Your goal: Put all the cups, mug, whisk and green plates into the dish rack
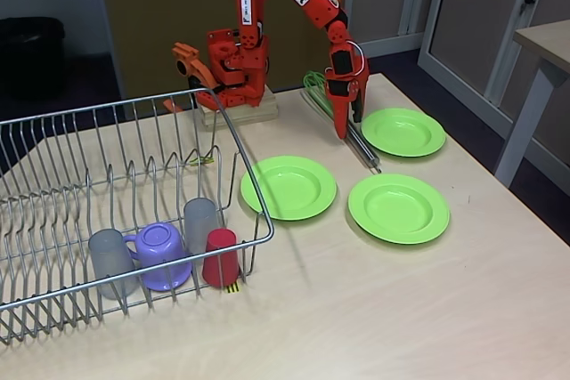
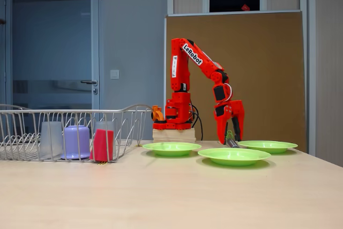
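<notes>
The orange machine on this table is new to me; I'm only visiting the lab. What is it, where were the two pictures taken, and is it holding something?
It is a small robot arm ending in a gripper with two fingers. One fixed view looks down from above the table, the other sits low at table height. A wire dish rack already holds two grey cups, a red cup and a purple mug. Three green plates lie on the table. The gripper is lowered over a green whisk; it does not grip it yet.
</notes>
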You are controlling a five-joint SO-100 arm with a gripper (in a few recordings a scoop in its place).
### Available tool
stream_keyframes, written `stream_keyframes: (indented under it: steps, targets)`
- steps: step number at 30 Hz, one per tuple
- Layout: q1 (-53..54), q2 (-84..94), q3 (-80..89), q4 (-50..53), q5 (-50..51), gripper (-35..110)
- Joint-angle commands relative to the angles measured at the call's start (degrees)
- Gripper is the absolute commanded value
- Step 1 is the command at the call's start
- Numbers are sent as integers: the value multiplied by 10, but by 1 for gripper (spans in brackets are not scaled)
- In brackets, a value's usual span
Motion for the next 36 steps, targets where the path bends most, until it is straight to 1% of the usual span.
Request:
stream_keyframes:
  steps: [1,15,25,31,36]
  targets:
    - [7,13,13,-7,-6,28]
    - [38,27,62,-17,-48,27]
    - [57,30,73,-19,-74,22]
    - [59,15,67,-19,-68,9]
    - [60,7,58,-15,-59,1]
